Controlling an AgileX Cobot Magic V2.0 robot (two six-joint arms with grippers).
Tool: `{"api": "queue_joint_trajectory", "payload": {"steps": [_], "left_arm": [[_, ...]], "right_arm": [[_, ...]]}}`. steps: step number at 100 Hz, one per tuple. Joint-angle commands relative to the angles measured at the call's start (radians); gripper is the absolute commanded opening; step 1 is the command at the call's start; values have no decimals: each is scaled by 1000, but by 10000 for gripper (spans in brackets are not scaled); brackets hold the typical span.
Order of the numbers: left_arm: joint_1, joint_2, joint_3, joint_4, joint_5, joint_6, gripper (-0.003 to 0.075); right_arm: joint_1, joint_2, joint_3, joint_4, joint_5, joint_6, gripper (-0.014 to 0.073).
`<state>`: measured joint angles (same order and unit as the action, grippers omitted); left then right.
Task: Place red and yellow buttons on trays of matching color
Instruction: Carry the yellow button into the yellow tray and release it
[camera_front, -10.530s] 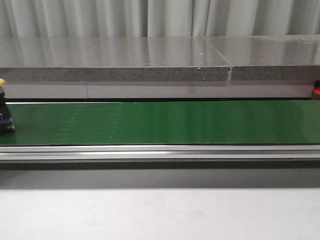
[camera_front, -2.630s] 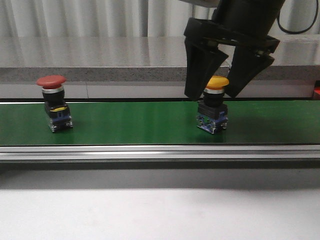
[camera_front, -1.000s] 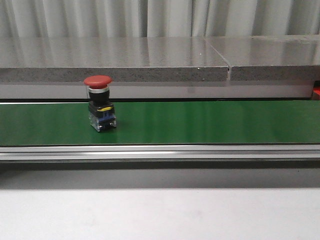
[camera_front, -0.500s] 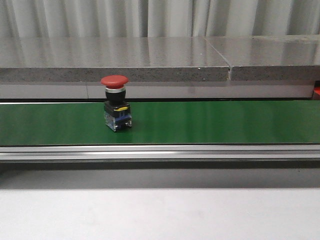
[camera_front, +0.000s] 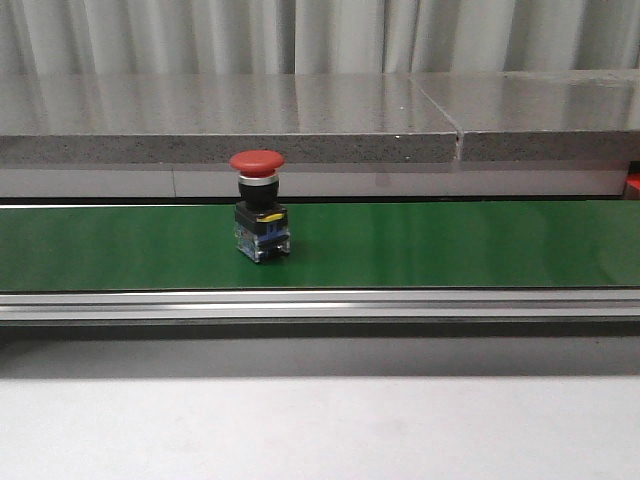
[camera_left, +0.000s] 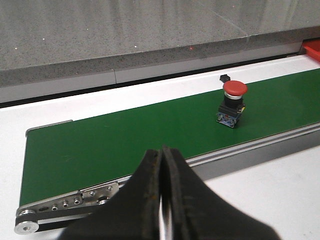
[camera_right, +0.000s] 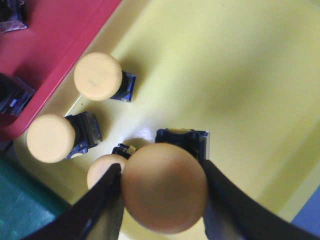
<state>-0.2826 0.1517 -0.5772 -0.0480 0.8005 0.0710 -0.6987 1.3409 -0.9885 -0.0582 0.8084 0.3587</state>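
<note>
On the belt: a red button (camera_front: 258, 205) stands upright on the green conveyor belt (camera_front: 450, 243), left of the middle in the front view, its mushroom cap on top and its black and clear contact block resting on the belt
Behind the belt: a long grey stone ledge (camera_front: 300, 120) runs the full width, with pale curtains (camera_front: 300, 35) behind it
In front of the belt: a silver aluminium rail (camera_front: 320, 303) and then a pale table surface (camera_front: 320, 425)
Left gripper (camera_left: 162, 200): its two dark fingers (camera_left: 147, 207) are pressed together with nothing between them; it hangs over the near edge of the belt, well apart from the red button, which shows farther along the belt in the left wrist view
Right gripper (camera_right: 162, 200): its fingers (camera_right: 107, 207) sit tight against either side of the cap of a yellow button (camera_right: 165, 187), gripping it over the yellow tray (camera_right: 240, 75)
Yellow tray: three other yellow buttons (camera_right: 97, 76) are in it, one partly hidden behind the gripped cap; whether the gripped button touches the tray floor cannot be told
Red tray (camera_right: 55, 40): it lies right beside the yellow tray, with dark button bodies at its edges, cut off by the frame
</note>
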Motion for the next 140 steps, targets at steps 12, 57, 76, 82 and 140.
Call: {"api": "queue_joint_trajectory", "payload": {"steps": [12,57,76,82,140], "left_arm": [[-7,12,-25,-14,-75,-11,-21],[-7,12,-25,-14,-79,-11,-21],[-7,12,-25,-14,-79,-11,-21],[-7,12,-25,-14,-79,-11,-21],[-7,12,-25,-14,-81,-11,-21]], "right_arm": [[-16,41,-7,-3,-112,13,111],[-16,133,58,67,-267,13,114],[-16,160,67,73,-316,13,114],[-16,168,67,74,-316,13,114],[-16,183,67,95,-334,13,508]]}}
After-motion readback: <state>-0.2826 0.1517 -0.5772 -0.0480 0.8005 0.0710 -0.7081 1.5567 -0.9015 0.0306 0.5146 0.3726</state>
